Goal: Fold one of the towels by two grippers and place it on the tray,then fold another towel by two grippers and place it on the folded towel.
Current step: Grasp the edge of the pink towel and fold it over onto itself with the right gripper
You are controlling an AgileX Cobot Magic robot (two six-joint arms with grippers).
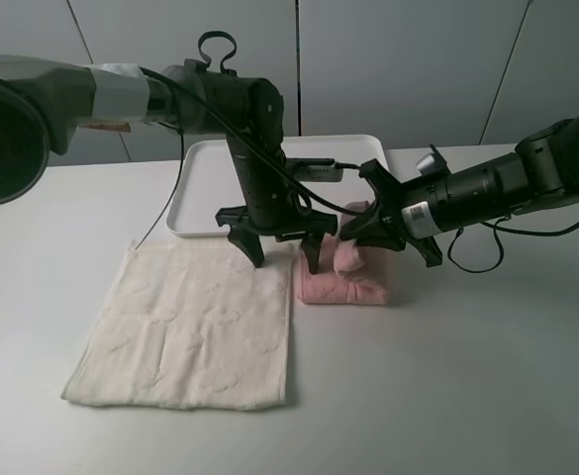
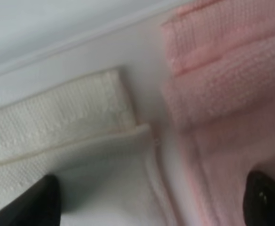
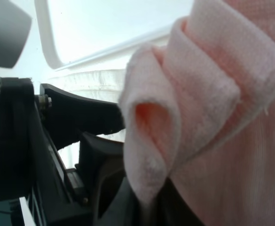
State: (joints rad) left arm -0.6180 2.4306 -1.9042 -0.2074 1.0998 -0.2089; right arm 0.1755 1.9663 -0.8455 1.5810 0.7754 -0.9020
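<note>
On the white tabletop [image 1: 467,376], just in front of the flat white rectangular plastic tray [image 1: 208,173] with its low rim, you have the pale pink terry towel [image 1: 353,284] lying bunched into a thick folded wad, not on the tray. Your right gripper [image 1: 360,236] reaches in from the right, and its black fingers are pressed together on a raised loop of the pink cloth. The right wrist view shows that fold [image 3: 151,127] standing up from between the fingers [image 3: 128,207] with the rest of the towel spread behind it.

Just beside the pink towel, on its left, the cream off-white square terry towel [image 1: 190,327] lies flat and unfolded, its far edge near the tray's front rim. A narrow strip of table separates the two towels.

Your left gripper [image 1: 283,261] points straight down over that strip with its fingers spread wide and nothing between them, one tip above the cream towel's far right corner [image 2: 113,101] and the other by the pink towel's edge [image 2: 212,94]. The left wrist view is blurred, so you cannot tell whether either tip touches cloth.
</note>
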